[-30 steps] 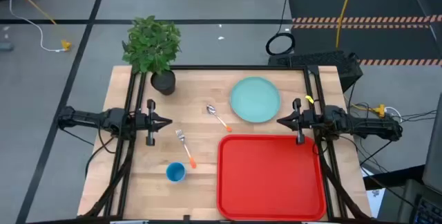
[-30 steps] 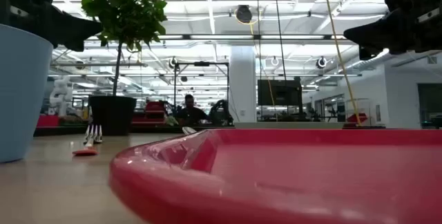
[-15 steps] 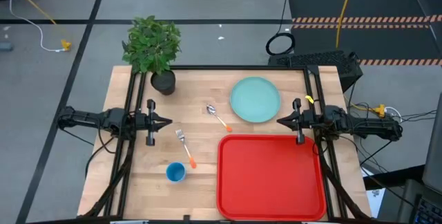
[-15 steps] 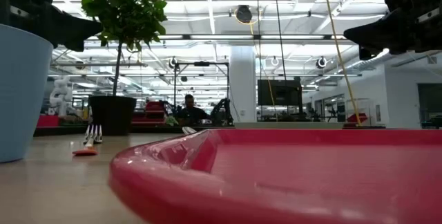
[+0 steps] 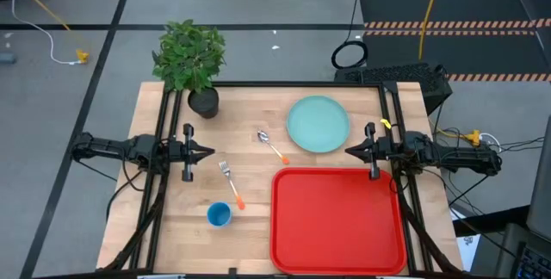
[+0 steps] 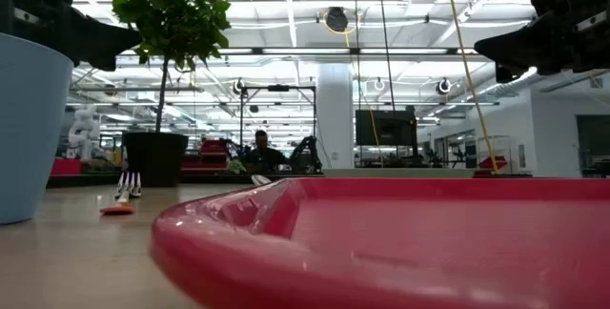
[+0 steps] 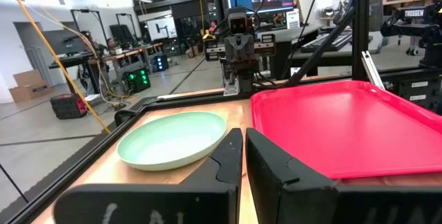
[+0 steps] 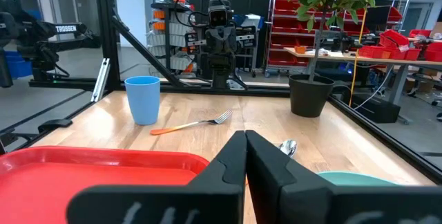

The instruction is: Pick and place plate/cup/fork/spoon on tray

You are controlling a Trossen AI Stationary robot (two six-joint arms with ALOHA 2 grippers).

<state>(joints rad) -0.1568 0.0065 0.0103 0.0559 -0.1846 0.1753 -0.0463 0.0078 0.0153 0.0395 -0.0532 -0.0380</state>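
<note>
The red tray lies at the table's near right. The mint-green plate lies beyond it, flat on the table. The spoon lies left of the plate. The fork lies near the middle-left, and the blue cup stands upright nearer. My left gripper is shut and empty above the table's left side. My right gripper is shut and empty above the tray's far edge, near the plate.
A potted plant in a black pot stands at the table's far left corner. Black frame rails run along both sides of the table. Bare wood shows between the cutlery and the tray.
</note>
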